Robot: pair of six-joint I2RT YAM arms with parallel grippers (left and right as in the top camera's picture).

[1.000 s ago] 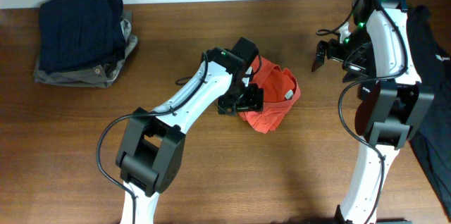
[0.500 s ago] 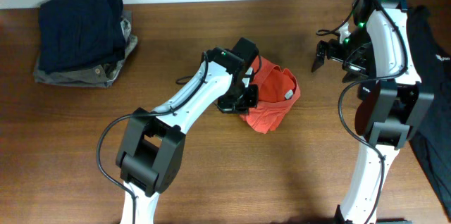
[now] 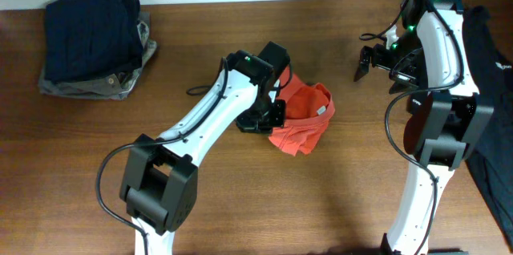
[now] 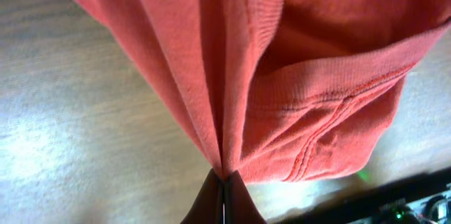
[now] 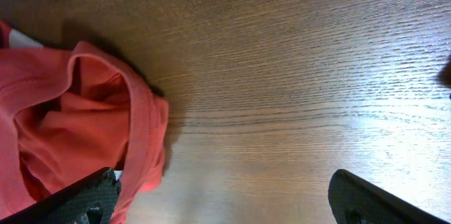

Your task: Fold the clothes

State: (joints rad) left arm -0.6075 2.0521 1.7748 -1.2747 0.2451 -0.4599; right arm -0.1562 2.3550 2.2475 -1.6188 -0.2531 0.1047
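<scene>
Pinching a gathered fold of the shirt [image 3: 303,123] between closed fingertips, the left gripper [image 3: 268,115] sits at the crumpled heap's edge on its own side. The heap lies mid-table [image 3: 361,183] and trails away toward the right arm. The right gripper [image 3: 365,61] hangs with jaws spread wide and empty, well apart from the shirt with bare wood between; spreading the cloth, I judge, calls for it to reach across to the side with the tag [image 3: 321,108], opposite the left pinch.
</scene>
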